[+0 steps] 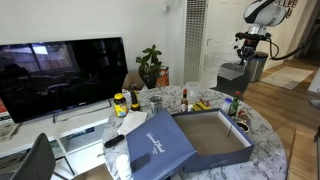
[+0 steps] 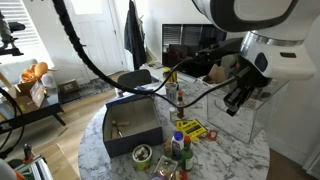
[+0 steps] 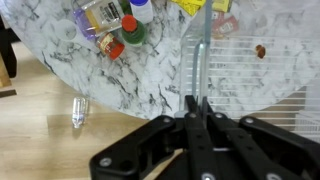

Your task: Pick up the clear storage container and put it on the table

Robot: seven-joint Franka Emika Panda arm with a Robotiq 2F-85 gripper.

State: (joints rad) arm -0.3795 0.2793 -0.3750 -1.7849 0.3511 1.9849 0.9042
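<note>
End effector (image 3: 195, 100) is pressed together, pinching the thin wall of the clear storage container (image 2: 215, 118). Container is held in the air above the edge of the table (image 2: 228, 157). Its base does not touch the marble top.

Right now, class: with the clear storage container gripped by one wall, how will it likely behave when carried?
Probably light for its size: the clear storage container has thin, see-through walls. It may flex or swing, since the gripper pinches only one wall's edge. The smooth plastic could also slip between the fingers.
</note>
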